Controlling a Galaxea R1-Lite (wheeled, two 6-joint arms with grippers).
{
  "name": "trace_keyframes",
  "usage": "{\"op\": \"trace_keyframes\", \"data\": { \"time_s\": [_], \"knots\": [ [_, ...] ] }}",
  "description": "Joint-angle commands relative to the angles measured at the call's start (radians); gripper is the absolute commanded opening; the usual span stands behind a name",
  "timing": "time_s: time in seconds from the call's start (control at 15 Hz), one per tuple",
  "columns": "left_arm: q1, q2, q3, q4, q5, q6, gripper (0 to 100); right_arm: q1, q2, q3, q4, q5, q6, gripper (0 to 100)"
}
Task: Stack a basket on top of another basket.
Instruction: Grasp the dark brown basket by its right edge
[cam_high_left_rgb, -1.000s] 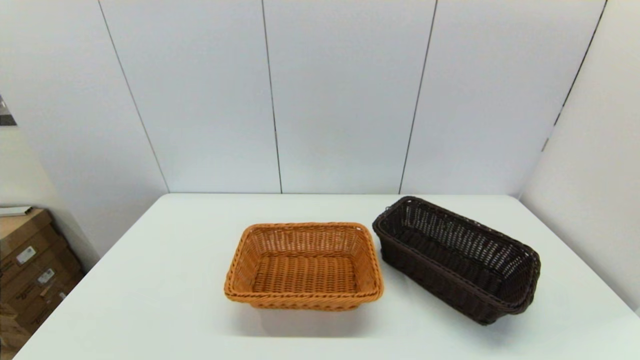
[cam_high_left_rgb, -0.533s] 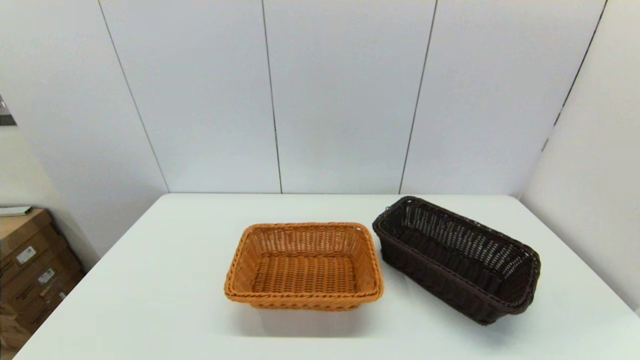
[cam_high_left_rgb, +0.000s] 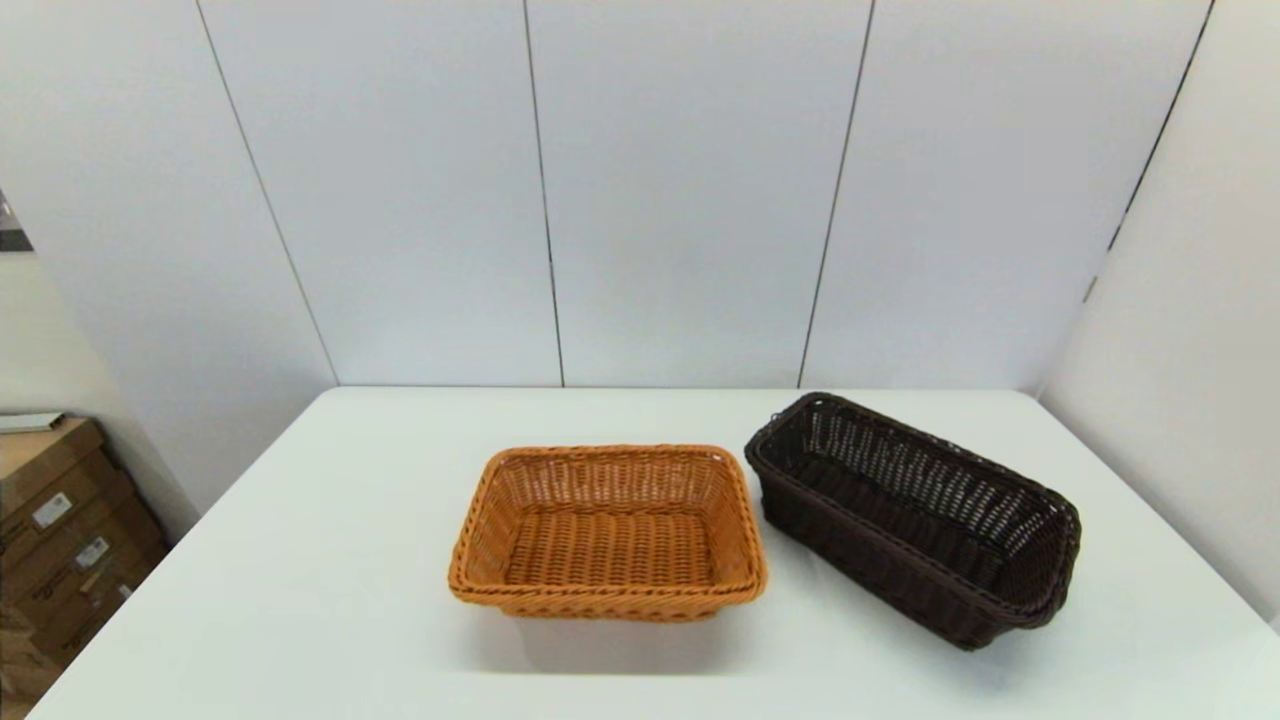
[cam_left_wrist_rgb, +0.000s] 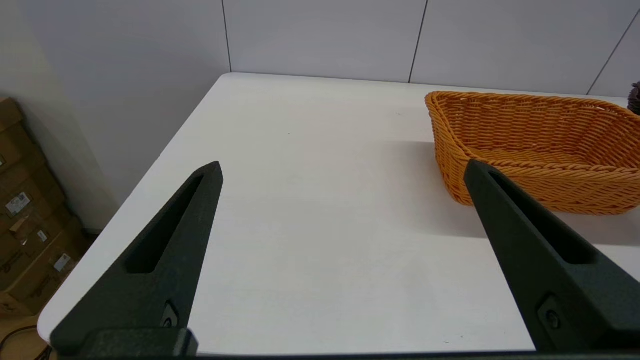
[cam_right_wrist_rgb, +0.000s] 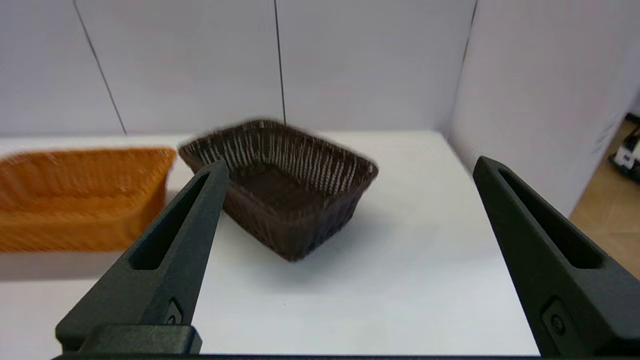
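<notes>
Dark brown basket (cam_high_left_rgb: 915, 520) is sitting upright on the worktop (cam_high_left_rgb: 300, 580), just right of the orange-tan basket (cam_high_left_rgb: 608, 533); right gripper (cam_right_wrist_rgb: 350, 170) is facing it, jaws spread wide, and left gripper (cam_left_wrist_rgb: 342, 167) is likewise gaping.

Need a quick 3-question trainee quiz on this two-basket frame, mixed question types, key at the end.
1. True or false: the dark basket already sits on the tan basket.
2. Which basket lies nearer the robot's right side? A) dark B) tan
3. Fill in: both baskets rest on the white ____.

Key:
1. False. They stand side by side, apart.
2. A. The right gripper faces it with fingers spread and nothing between them; the left gripper is open too, off to the tan basket's side.
3. table
</notes>
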Motion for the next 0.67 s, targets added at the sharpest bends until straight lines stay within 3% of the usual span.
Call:
{"op": "trace_keyframes", "data": {
  "time_s": [0.07,0.27,0.53,0.67],
  "knots": [
    [0.0,0.001,0.0,-0.001,0.001,-0.001,100,-0.008,0.284,-0.349,0.239,-0.011,-0.009,100],
    [0.0,0.001,0.0,-0.001,0.001,-0.001,100,-0.056,0.618,-0.599,0.322,-0.023,-0.011,100],
    [0.0,0.001,0.0,-0.001,0.001,-0.001,100,-0.079,0.982,-0.823,0.389,-0.043,0.012,100],
    [0.0,0.001,0.0,-0.001,0.001,-0.001,100,-0.064,1.177,-0.952,0.454,-0.085,0.136,100]
  ]
}}
